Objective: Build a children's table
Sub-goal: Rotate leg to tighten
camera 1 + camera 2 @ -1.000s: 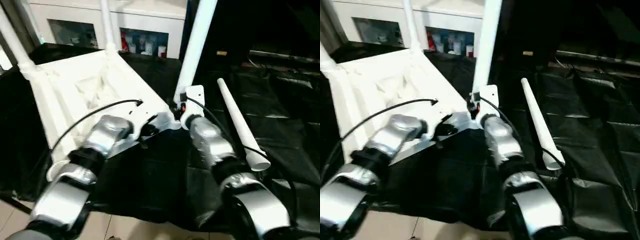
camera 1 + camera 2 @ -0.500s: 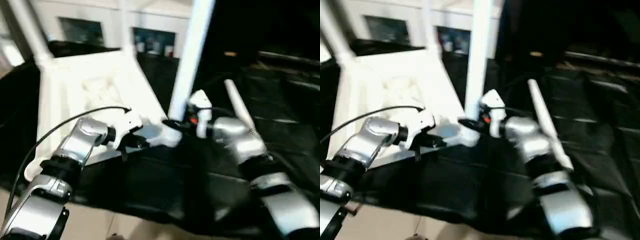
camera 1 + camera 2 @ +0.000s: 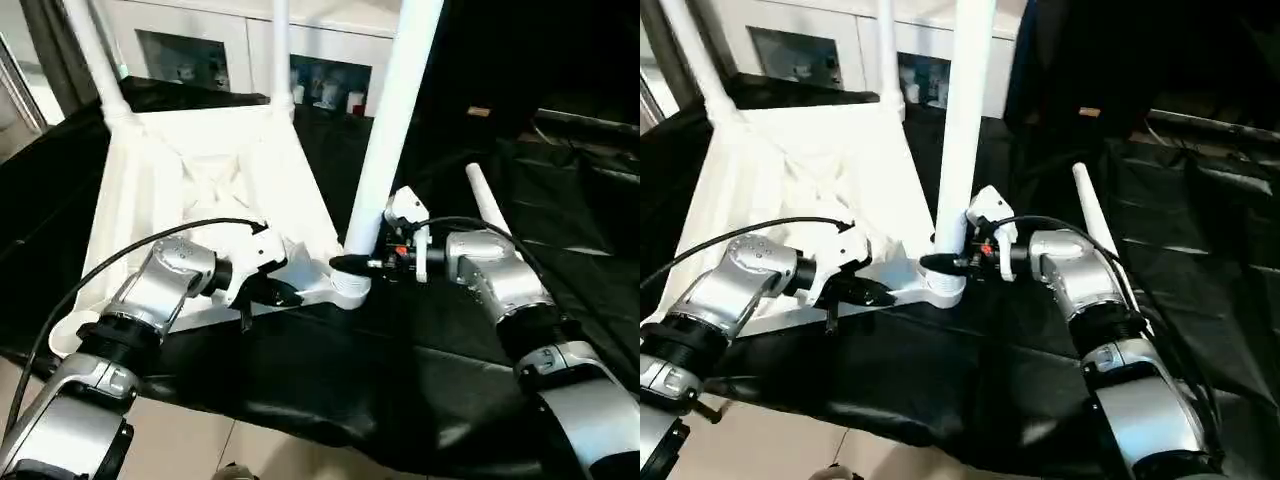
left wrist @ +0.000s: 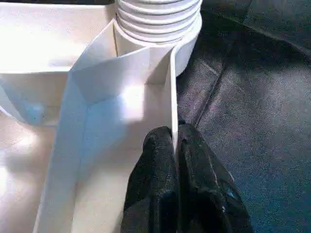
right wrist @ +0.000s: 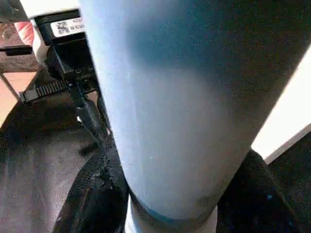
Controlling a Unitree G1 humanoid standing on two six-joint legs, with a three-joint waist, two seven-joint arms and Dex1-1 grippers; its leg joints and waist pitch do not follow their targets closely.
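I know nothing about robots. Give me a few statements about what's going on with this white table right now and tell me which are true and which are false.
1. The table top lies upside down, its ribbed underside facing up. True.
2. The right gripper is closed around the base of an upright leg. True.
3. All four legs already stand in their sockets. False: three stand upright, and a loose leg lies on the black cloth.
4. The left gripper is wide open above the table. False: its fingers are pinched shut on the table top's thin rim.
5. The table rests on a bare wooden floor. False: it sits on the black cloth.
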